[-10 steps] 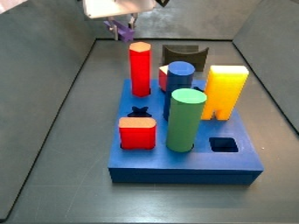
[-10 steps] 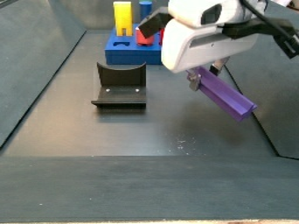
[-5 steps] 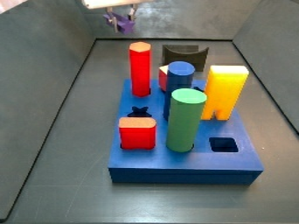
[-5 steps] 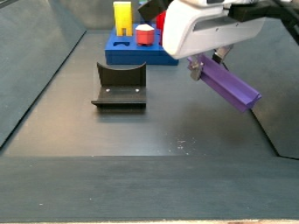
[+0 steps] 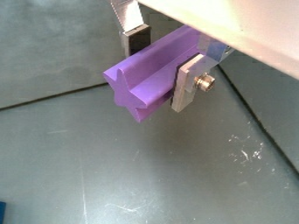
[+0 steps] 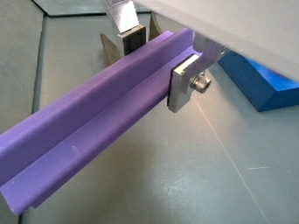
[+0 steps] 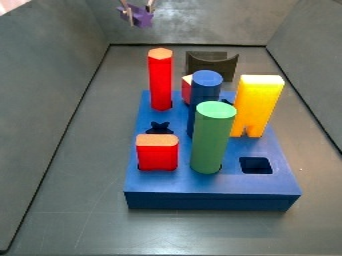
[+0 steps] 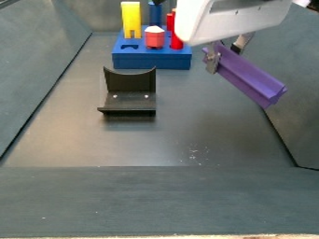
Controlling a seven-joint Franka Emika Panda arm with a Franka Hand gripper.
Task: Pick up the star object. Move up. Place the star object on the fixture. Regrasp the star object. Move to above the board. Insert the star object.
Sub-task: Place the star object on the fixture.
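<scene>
The star object, a long purple prism, hangs tilted in the air above the dark floor, with my gripper shut on its upper part. Both wrist views show the silver fingers pressed on either side of the star object; the gripper holds it near one end, and the rest of the star object sticks out long. The fixture stands on the floor lower down, off to the prism's side. The blue board has a free star hole. At the top edge, the gripper barely shows.
On the board stand a red hexagonal peg, a blue cylinder, a green cylinder, a yellow block and a red block. A square hole is free. Dark walls bound the floor.
My gripper has risen with the star object held in it, moving almost out of one side view's top edge. Nothing else has moved.
</scene>
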